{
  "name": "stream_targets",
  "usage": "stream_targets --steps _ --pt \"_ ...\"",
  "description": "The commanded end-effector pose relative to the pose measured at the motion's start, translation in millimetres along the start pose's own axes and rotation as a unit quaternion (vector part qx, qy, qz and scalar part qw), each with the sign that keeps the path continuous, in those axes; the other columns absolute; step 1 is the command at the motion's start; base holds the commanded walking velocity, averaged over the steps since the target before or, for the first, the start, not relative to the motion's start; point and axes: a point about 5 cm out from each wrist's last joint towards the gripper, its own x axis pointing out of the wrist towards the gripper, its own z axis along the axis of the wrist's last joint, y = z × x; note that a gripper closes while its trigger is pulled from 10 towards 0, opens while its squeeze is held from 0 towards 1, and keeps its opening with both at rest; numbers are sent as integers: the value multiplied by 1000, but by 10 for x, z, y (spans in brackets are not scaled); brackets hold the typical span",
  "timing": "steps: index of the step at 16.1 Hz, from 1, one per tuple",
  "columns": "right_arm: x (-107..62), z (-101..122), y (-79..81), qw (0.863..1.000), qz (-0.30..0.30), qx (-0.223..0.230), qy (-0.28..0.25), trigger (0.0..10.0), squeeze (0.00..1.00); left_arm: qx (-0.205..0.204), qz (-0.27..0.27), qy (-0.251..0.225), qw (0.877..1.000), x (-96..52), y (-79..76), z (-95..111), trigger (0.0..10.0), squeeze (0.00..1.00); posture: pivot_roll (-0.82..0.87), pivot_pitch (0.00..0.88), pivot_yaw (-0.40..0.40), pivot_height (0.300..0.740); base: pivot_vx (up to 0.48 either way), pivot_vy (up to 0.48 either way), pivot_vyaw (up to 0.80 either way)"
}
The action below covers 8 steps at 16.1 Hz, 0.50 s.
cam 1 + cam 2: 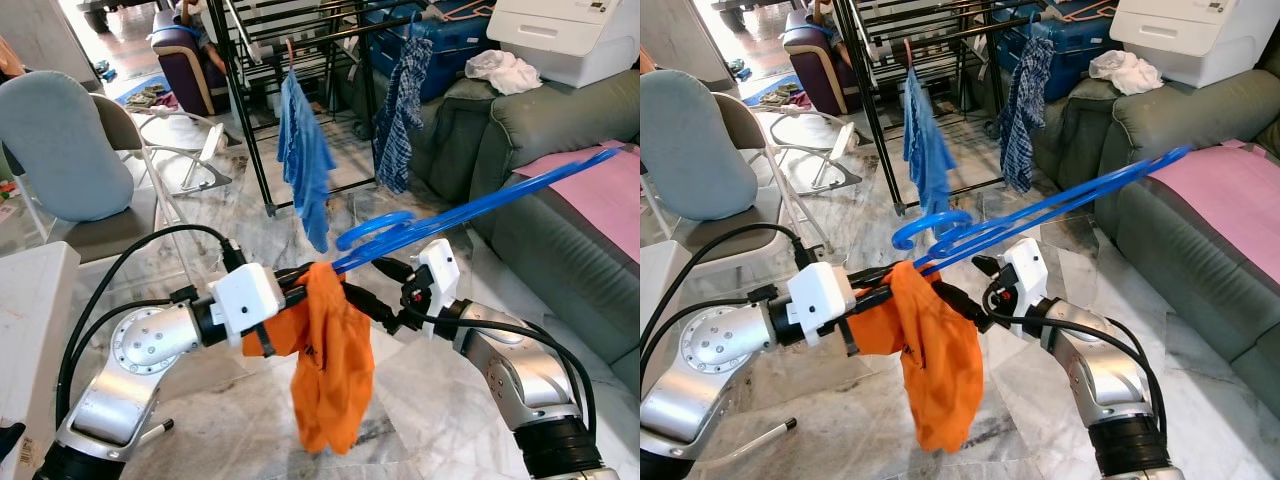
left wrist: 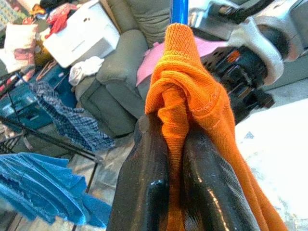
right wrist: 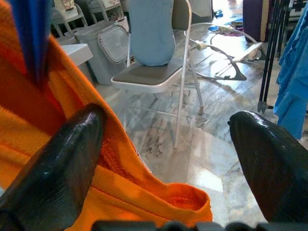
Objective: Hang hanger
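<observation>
A long blue plastic hanger (image 1: 470, 210) slants up to the right, its hook (image 1: 368, 232) just above my grippers. An orange garment (image 1: 332, 365) is threaded on the hanger's low end and droops toward the floor. My left gripper (image 2: 174, 130) is shut on a bunched fold of that orange cloth (image 2: 185, 91), right under the hanger bar (image 2: 179, 12). My right gripper (image 1: 378, 290) reaches in from the right, its two fingers spread wide; one finger (image 3: 62, 159) rests against the orange fabric (image 3: 120, 192), the other is clear of it.
A black drying rack (image 1: 250, 100) stands ahead with a blue garment (image 1: 305, 160) and a plaid shirt (image 1: 400, 110) hung on it. A grey-green sofa (image 1: 540, 130) with a pink sheet (image 1: 610, 190) runs along the right. A folding chair (image 1: 60, 150) stands left.
</observation>
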Motion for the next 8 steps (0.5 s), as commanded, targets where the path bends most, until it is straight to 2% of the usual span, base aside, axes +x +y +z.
stream_targets --steps 1,6,8 --pt "43 24 21 1000 11 -7 -3 10000 0 15 3 -24 1000 21 32 124 0 0 -53 59 91 740 0 0 0" --pt "3 -127 28 1000 14 5 26 10000 0 17 19 -63 998 101 113 321 0 0 -56 76 89 740 0 0 0" --pt "-60 -295 0 998 1 19 53 10000 0 19 31 -97 995 150 182 519 0 0 -49 76 86 740 0 0 0"
